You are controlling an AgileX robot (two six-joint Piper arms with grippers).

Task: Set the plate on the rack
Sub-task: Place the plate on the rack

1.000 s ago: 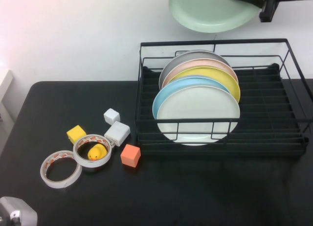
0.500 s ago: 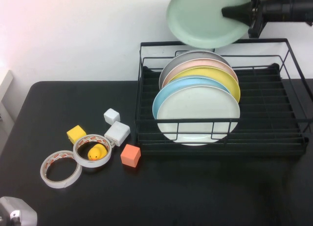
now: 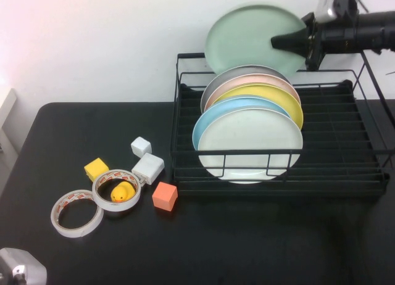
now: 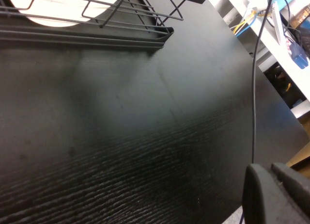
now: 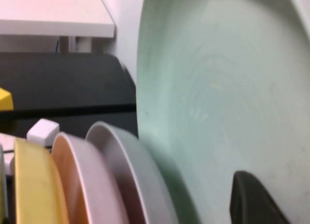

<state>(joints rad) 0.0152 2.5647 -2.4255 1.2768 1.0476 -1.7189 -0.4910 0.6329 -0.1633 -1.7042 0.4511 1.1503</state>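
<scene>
The right pincer (image 3: 285,41) grasps the plate (image 3: 253,39) upright above the rack (image 3: 364,155), face toward the camera. The right wrist view shows it just behind the grey plate (image 5: 128,170). The left pincer (image 4: 276,195) hangs over the tabletop (image 4: 121,122); it is shut and empty.

We see the plate (image 3: 250,38) as smooth, matt and glaze-like, pale mint, pinched at its rim above the rack's back by the right gripper (image 3: 295,41), whose black casing looks like matt plastic; the rack (image 3: 370,106) is thin black-coated metal wire with a faint sheen. The tabletop (image 4: 121,136) shows as black wood with a fine raised grain and dull reflections, the left gripper (image 4: 276,195) beside it in smooth dark plastic.
</scene>
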